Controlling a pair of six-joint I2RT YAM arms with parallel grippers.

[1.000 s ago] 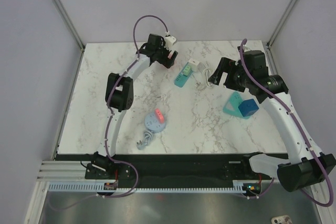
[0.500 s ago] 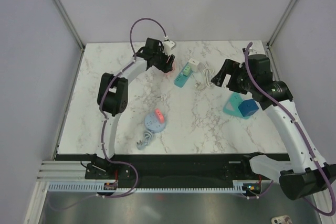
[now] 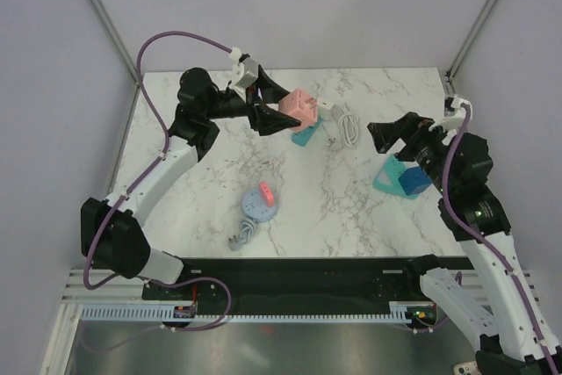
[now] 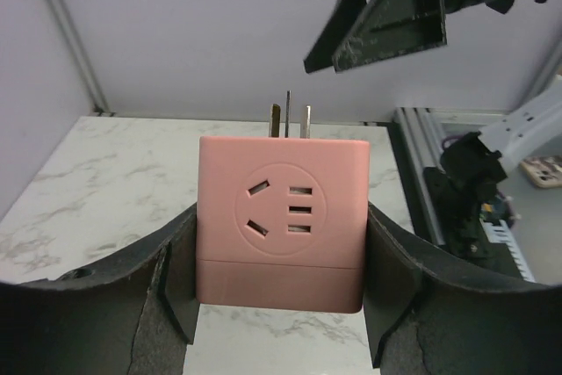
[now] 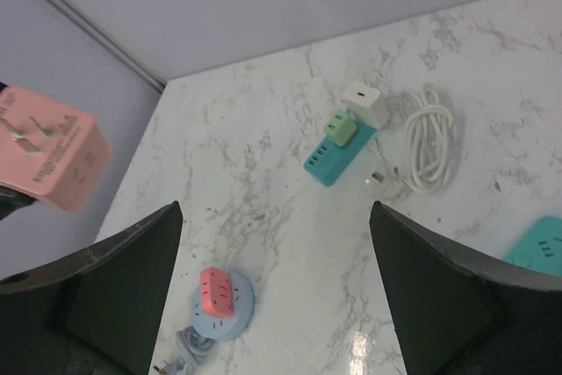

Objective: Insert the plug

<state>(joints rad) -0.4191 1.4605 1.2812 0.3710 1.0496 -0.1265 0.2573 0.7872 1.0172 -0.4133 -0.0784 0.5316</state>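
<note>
A pink cube plug [image 4: 281, 217] with metal prongs [image 4: 288, 120] at its far end is clamped between the black fingers of my left gripper [image 4: 281, 256]. In the top view the plug [image 3: 305, 109] hangs in the left gripper [image 3: 294, 111] above the table, just over the teal power strip [image 3: 303, 135]. My right gripper [image 3: 391, 134] stands open and empty at the right, above the table. From the right wrist, the pink plug [image 5: 48, 160] shows at the far left, outside that gripper's [image 5: 277, 292] wide-spread fingers.
The teal strip [image 5: 332, 160] carries a green adapter [image 5: 342, 127] and a white charger [image 5: 366, 104], beside a coiled white cable [image 5: 430, 140]. A round blue socket with a red plug [image 3: 261, 202] lies near the front. A teal wedge socket with a blue cube [image 3: 404, 178] sits under the right arm.
My left gripper has closed on the pink plug and lifted it off the back of the table, its arm swinging left. The right gripper has drawn back to the right.
</note>
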